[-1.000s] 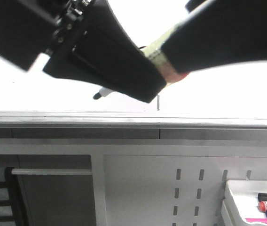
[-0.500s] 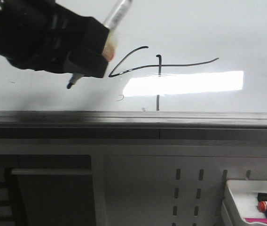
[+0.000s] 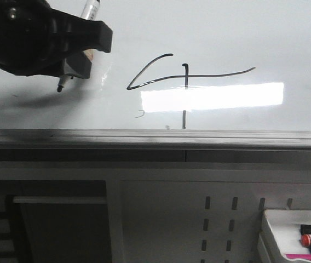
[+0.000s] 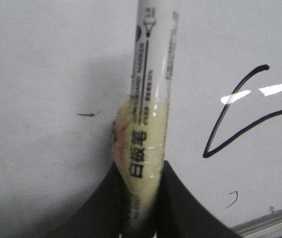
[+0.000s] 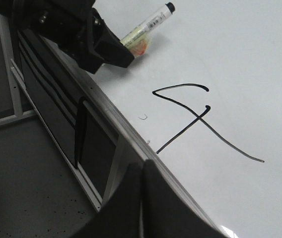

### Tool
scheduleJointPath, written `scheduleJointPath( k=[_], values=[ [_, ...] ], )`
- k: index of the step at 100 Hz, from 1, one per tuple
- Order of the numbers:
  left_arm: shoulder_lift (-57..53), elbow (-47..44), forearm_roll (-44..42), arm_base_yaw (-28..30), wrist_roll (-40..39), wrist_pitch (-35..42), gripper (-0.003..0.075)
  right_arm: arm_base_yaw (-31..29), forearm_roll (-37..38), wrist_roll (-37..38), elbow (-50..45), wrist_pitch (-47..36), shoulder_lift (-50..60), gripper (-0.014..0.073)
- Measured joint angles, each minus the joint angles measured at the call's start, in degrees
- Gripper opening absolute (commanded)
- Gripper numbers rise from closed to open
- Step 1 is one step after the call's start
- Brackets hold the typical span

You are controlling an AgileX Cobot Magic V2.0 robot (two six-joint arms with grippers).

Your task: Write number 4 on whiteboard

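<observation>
The whiteboard (image 3: 254, 33) carries the number 4 (image 3: 185, 74), a thin black, wide and skewed figure. My left gripper (image 3: 76, 60) is shut on a whiteboard marker (image 3: 90, 10) and sits over the board, left of the 4. The marker's black tip (image 3: 59, 87) points down at the board; I cannot tell whether it touches. In the left wrist view the marker (image 4: 148, 99) stands between the jaws of my left gripper (image 4: 141, 171), with the 4 (image 4: 250, 124) beside it. My right gripper (image 5: 142, 168) is shut and empty, out of the front view.
A grey metal edge strip (image 3: 155, 137) runs along the board's near side. Below it is a white perforated panel (image 3: 221, 219) and a white tray (image 3: 268, 230) with several markers. A faint stray mark (image 3: 140, 114) lies under the 4. A bright glare (image 3: 216, 97) crosses the board.
A second ago both arms blocked the front view. The right arm has left it, and the left gripper has moved left with the marker, away from the 4, which now shows in full.
</observation>
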State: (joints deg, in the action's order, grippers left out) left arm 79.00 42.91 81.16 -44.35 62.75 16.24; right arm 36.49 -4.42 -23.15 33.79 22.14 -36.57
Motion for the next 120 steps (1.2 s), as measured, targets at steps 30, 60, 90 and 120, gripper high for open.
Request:
scheduleJointPath(
  k=[30,60,90,120],
  values=[
    [5.65,3.29,-0.11,0.13,-3.48,0.22,-0.002,0.0,-2.16,0.0,0.0,-0.23,0.0,-0.0066],
    [5.4,4.1,-2.11,5.39,-9.93,-5.25,-0.002,0.0,-2.38,0.04,0.0,-0.26,0.0,-0.0066],
    [5.14,4.19,-3.12,8.18,-10.18,-10.46,-0.002,0.0,-2.38,0.04,0.0,-0.7,0.0,-0.0066],
    [5.14,4.32,-3.12,8.18,-10.27,-10.46,-0.002,0.0,-3.61,0.04,0.0,-0.82,0.0,-0.0066]
  ],
)
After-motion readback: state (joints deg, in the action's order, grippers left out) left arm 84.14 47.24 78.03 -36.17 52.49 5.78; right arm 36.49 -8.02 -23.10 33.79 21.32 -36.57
